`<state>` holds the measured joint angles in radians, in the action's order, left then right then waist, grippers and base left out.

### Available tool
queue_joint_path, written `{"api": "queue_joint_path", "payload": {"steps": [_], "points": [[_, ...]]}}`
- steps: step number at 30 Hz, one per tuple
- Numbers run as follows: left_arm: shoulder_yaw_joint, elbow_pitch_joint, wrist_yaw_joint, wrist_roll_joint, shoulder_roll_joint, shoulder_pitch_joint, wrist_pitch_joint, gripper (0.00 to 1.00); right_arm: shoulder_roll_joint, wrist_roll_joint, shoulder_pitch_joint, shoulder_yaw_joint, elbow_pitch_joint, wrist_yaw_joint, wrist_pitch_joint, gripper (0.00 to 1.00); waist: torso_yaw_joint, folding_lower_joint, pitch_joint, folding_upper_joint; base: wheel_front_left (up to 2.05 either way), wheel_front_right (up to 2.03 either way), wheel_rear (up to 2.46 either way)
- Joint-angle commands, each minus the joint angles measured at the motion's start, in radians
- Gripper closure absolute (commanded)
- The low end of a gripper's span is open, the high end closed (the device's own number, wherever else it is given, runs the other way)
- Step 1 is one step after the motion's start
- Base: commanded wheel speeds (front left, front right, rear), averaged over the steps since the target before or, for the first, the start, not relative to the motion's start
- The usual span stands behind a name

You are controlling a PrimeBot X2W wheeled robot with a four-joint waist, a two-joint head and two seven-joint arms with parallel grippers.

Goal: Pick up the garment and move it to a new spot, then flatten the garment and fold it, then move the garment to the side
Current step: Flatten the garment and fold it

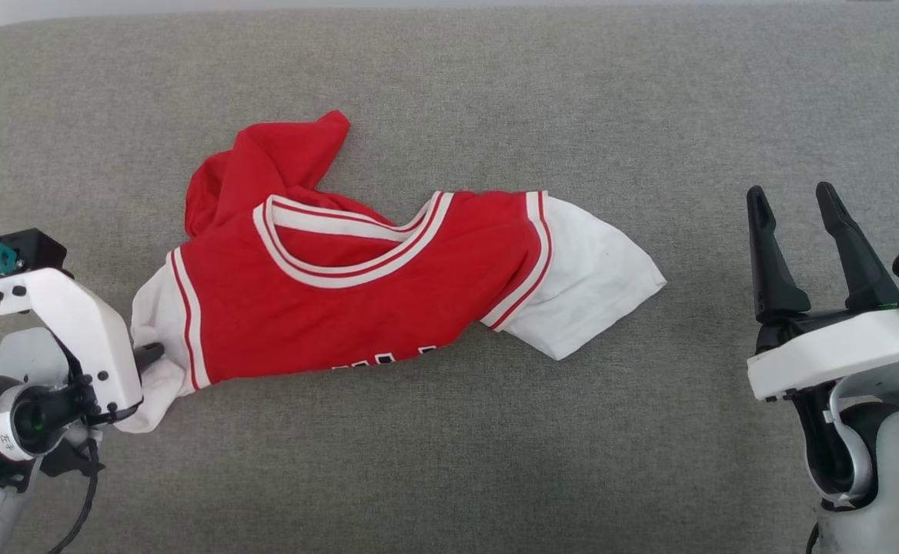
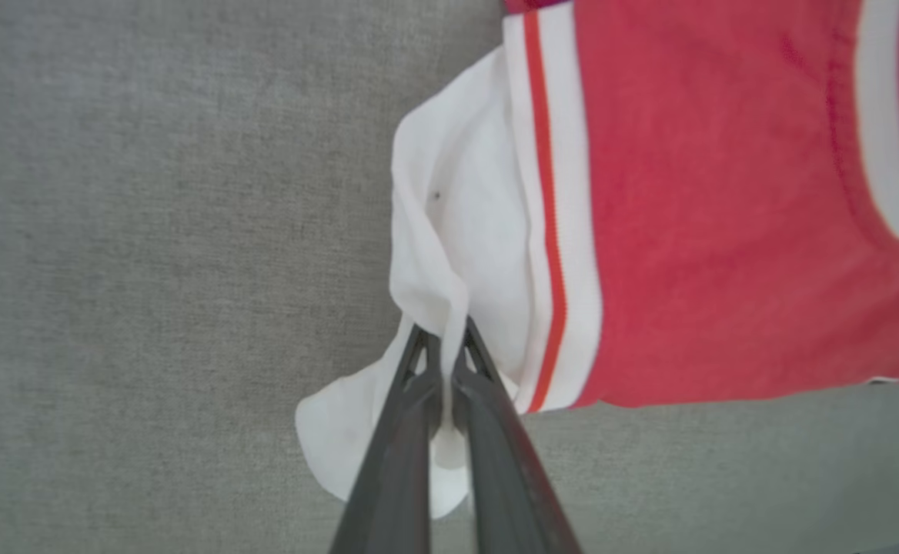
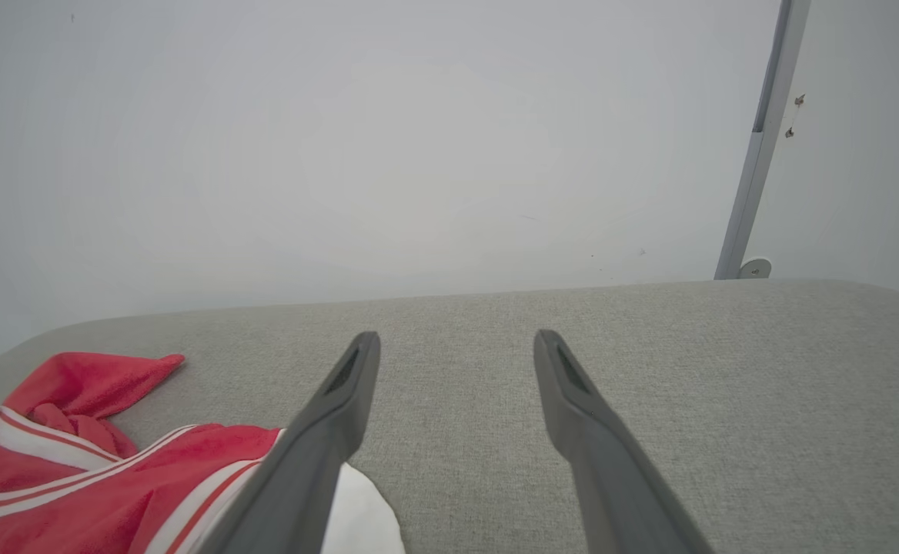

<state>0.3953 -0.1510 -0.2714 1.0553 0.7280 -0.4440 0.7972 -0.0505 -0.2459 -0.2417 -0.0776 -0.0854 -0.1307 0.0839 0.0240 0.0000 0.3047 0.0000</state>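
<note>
So our left gripper (image 2: 442, 335) is pinched tight on the white sleeve (image 2: 457, 231) of the garment (image 1: 357, 308), which lies crumpled on the gray padded surface (image 1: 449, 462), a bit left of center. Our right gripper (image 1: 794, 196) sits well off to the right, fingers spread wide, clear of the cloth.

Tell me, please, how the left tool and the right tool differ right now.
The left tool is shut on the white sleeve of the garment; the right tool stands open and empty. The left tool touches the garment; the right tool sits well clear of it. Both have two dark fingers.
</note>
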Motion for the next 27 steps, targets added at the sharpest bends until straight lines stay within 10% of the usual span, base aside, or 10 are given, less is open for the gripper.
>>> {"api": "queue_joint_path", "payload": {"steps": [1,4,9,15,27], "points": [[0.004,-0.009,0.005,-0.008,0.001,0.005,-0.004,1.0,0.0,0.005,-0.011,0.0,0.0,0.0,0.001,0.0,0.0,0.0,0.0,0.0,0.0,0.0,0.0],[0.012,-0.026,0.005,-0.02,0.002,-0.006,-0.004,1.0,0.0,0.006,-0.012,0.0,0.0,0.0,0.001,0.0,-0.002,0.0,0.003,0.0,0.0,0.0,0.0],[0.02,-0.043,0.016,-0.029,0.0,-0.022,-0.008,0.7,0.0,0.005,-0.013,-0.002,0.001,0.0,0.002,0.0,-0.003,0.0,0.006,0.0,0.0,0.0,0.0],[0.039,-0.053,0.023,-0.051,0.011,-0.033,-0.006,0.04,0.0,0.003,-0.014,-0.004,0.002,0.0,0.001,0.0,-0.004,0.0,0.007,0.0,0.0,0.0,0.0],[0.068,-0.043,0.018,-0.085,0.033,-0.064,0.025,0.0,0.0,-0.005,-0.016,-0.005,0.004,0.0,0.001,0.0,-0.006,0.0,0.016,0.0,0.0,0.0,0.0]]}}
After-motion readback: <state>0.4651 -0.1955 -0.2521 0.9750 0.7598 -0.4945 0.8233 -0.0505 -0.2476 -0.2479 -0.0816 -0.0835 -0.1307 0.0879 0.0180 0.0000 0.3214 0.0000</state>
